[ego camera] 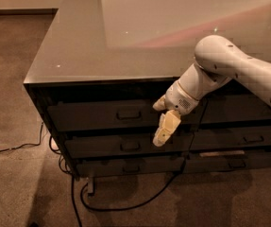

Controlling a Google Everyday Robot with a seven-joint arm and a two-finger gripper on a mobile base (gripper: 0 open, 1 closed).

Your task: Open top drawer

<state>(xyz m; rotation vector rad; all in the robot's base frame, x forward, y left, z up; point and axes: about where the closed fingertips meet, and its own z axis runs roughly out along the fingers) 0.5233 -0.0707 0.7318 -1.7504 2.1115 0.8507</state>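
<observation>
The top drawer [88, 116] is the wide dark grey front just under the counter top, and it stands shut. Its small loop handle [129, 114] sits at the centre. My gripper [157, 124] hangs in front of the drawer's right end, a little right of and below the handle. Its pale fingers [167, 126] are spread apart and hold nothing. The white arm [229, 67] reaches in from the right, over the counter's front edge.
Two shallower drawers [125, 146] lie below the top one, and another drawer column [241, 138] stands to the right. The glossy grey counter top [125, 32] overhangs the fronts. Black cables [121, 205] trail over the floor in front and to the left.
</observation>
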